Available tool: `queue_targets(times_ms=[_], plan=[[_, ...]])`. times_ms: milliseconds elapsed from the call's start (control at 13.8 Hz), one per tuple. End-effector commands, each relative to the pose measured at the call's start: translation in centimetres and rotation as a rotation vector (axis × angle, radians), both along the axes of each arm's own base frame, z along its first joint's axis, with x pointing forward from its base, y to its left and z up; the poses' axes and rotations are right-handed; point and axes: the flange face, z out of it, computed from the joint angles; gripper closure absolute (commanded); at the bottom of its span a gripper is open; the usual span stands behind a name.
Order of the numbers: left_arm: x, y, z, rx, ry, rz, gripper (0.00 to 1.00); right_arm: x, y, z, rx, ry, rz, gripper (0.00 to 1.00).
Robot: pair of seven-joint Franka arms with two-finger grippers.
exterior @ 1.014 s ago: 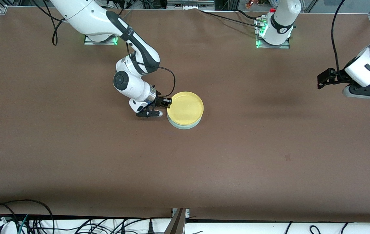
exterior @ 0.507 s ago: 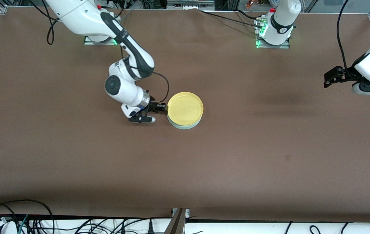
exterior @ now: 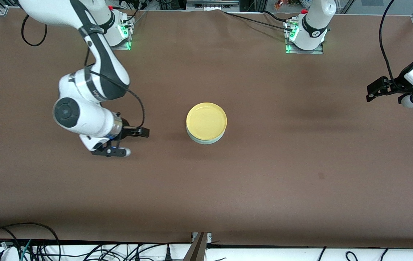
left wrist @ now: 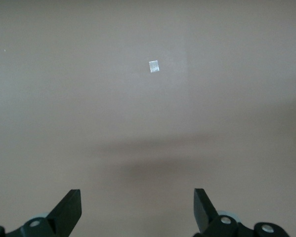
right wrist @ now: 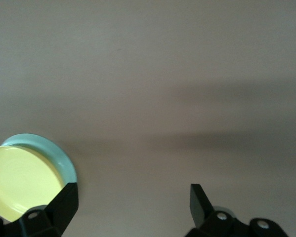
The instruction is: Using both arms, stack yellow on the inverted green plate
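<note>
**Yellow plate sits stacked; my right pincer has let go and pulled clear**

Yellow plate (exterior: 206,121) rests on the green plate (exterior: 204,139), whose pale rim peeks out beneath it, near the middle of the surface (exterior: 264,181). A second ago my right pincer (exterior: 134,139) was at the yellow rim; now it has backed off toward the right arm's end, fingers apart and empty, wrist raised and pointing down. By my judgement the stack is finished. My left pincer (exterior: 372,92) waits over the left arm's end, fingers apart, holding nothing.
</note>
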Motion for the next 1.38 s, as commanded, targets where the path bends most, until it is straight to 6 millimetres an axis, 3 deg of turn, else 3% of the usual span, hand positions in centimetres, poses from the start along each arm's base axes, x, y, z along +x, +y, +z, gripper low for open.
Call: queue_targets(times_ms=[0,145,435,725,870,1014,1232,1304], plan=[[0.8,-0.6,0.4,-0.031,-0.007,-0.005,0.00,1.6,-5.4,2.7,-0.046,0.020,0.083,0.00],[0.9,-1.0,0.5,-0.031,-0.014,-0.020,0.00,2.3,-11.2,4.9,-0.098,0.045,0.123,0.00],[1.5,-1.8,0.3,-0.028,-0.031,-0.031,0.00,0.7,-17.5,13.4,-0.120,0.016,0.122,0.00],[1.5,-1.8,0.3,-0.030,-0.029,-0.028,0.00,-4.3,-20.1,20.5,-0.088,-0.018,0.090,0.00],[1.5,-1.8,0.2,-0.030,-0.028,-0.025,0.00,-6.6,-22.6,24.4,-0.087,-0.062,0.050,0.00],[1.5,-1.8,0.2,-0.030,-0.028,-0.025,0.00,-8.1,-23.0,26.5,-0.078,-0.094,0.047,0.00],[1.5,-1.8,0.2,-0.030,-0.026,-0.025,0.00,-9.8,-24.2,26.3,-0.106,-0.043,0.043,0.00],[1.5,-1.8,0.2,-0.030,-0.028,-0.025,0.00,-10.1,-23.3,26.2,-0.117,-0.020,0.064,0.00]])
